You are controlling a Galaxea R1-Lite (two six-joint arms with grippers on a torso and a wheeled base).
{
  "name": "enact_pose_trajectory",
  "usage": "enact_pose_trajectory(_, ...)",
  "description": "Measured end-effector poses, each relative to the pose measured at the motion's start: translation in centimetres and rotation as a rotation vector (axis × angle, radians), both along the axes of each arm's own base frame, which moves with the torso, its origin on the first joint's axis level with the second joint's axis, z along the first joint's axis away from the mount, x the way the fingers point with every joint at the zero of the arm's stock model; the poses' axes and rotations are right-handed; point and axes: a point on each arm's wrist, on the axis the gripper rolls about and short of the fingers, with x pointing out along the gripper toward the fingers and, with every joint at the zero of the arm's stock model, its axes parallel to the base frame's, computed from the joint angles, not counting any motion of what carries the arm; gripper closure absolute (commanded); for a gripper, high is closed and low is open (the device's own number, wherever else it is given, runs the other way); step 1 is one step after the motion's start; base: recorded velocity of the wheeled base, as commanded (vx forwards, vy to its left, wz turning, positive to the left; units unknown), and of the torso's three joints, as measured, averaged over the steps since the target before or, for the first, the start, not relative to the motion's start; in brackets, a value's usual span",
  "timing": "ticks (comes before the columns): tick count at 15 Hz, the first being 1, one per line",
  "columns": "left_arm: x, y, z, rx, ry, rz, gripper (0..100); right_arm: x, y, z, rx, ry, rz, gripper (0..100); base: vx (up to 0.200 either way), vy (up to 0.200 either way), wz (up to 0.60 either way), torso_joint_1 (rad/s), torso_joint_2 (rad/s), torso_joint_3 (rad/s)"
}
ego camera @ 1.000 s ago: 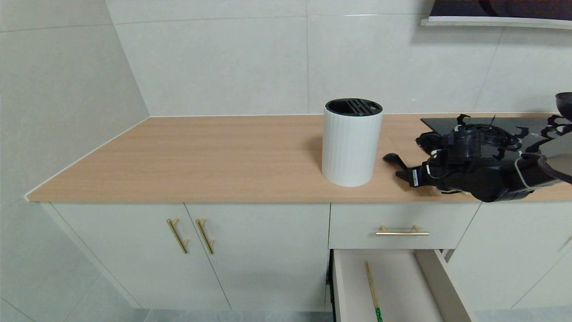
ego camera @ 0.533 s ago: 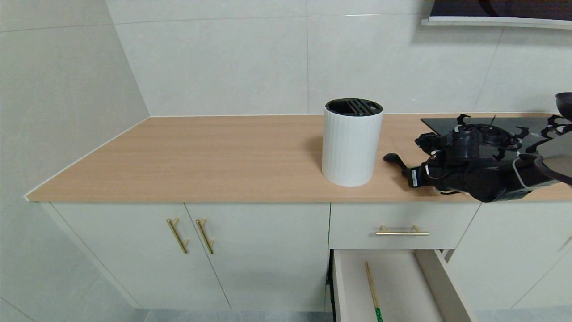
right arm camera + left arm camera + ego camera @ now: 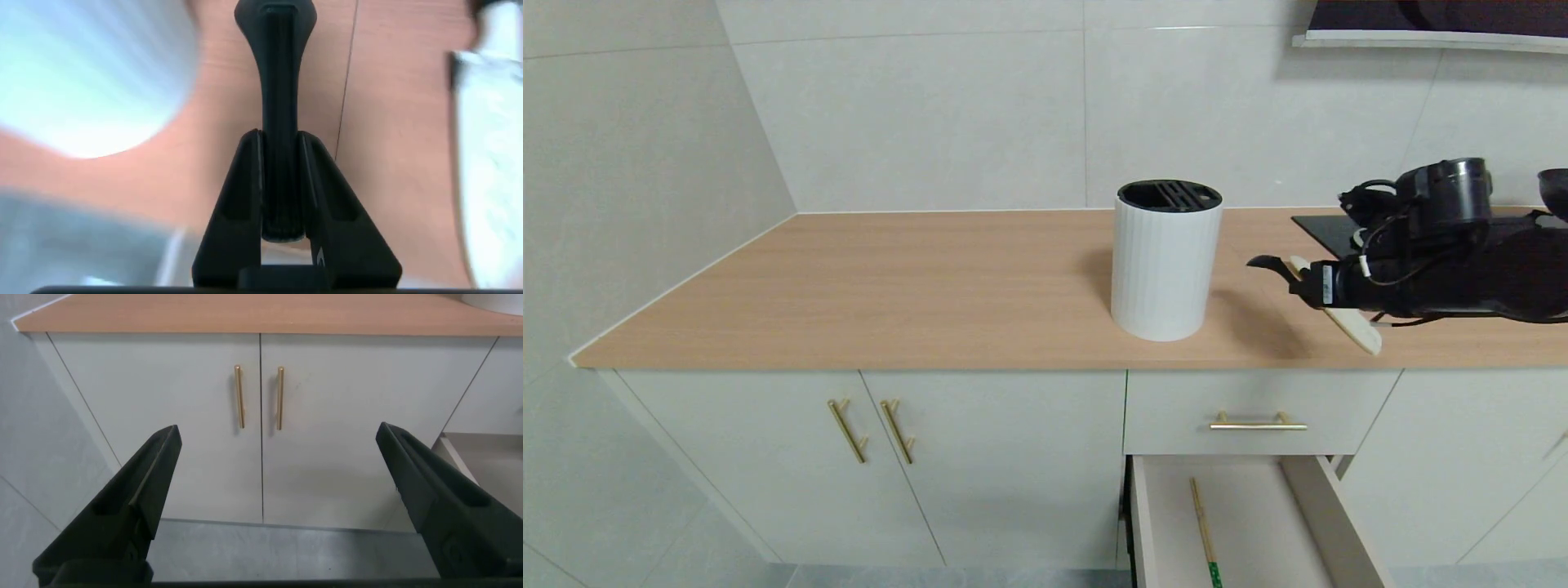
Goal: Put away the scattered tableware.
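My right gripper (image 3: 1300,282) hangs above the wooden counter (image 3: 931,286), just right of the white ribbed holder (image 3: 1165,269) with its black slotted top. It is shut on a black utensil handle (image 3: 1262,263) that sticks out toward the holder. In the right wrist view the fingers (image 3: 245,188) clamp that black handle (image 3: 276,65), with the holder (image 3: 82,73) blurred beside it. A pale flat utensil (image 3: 1360,333) slants below the gripper; I cannot tell whether it belongs to the held piece. My left gripper (image 3: 278,506) is open, low in front of the cabinet doors (image 3: 261,441).
A drawer (image 3: 1311,506) stands open below the counter with a pair of chopsticks (image 3: 1202,523) inside. A black stove top (image 3: 1327,230) lies at the counter's right end behind the arm. The cabinet doors carry gold handles (image 3: 872,429). The counter's left half is bare wood.
My right gripper has lifted off the counter with the black handle in it and now sits higher. The pale flat utensil has come into sight beneath it.
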Motion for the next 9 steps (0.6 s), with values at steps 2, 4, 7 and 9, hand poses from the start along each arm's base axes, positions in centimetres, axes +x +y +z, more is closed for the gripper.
enact_pose_trajectory(2,0.0,0.0,0.0,0.000,0.000,0.000,0,-4.3,0.0,1.7,0.010,0.066,0.011,100,0.000,0.000,0.00,0.000,0.00,0.000)
enact_pose_trajectory(4,0.0,0.0,0.0,-0.001,0.000,0.000,0,-8.0,0.0,1.9,0.002,0.089,0.033,100,0.000,0.000,0.00,0.000,0.00,0.000)
enact_pose_trajectory(7,0.0,0.0,0.0,0.000,0.000,0.000,0,-12.3,-0.2,0.4,-0.025,0.129,0.068,100,0.000,0.000,0.00,0.000,0.00,0.000)
enact_pose_trajectory(9,0.0,0.0,0.0,0.000,0.000,0.000,0,-13.2,-0.3,-0.5,-0.035,0.143,0.076,100,0.000,0.000,0.00,0.000,0.00,0.000)
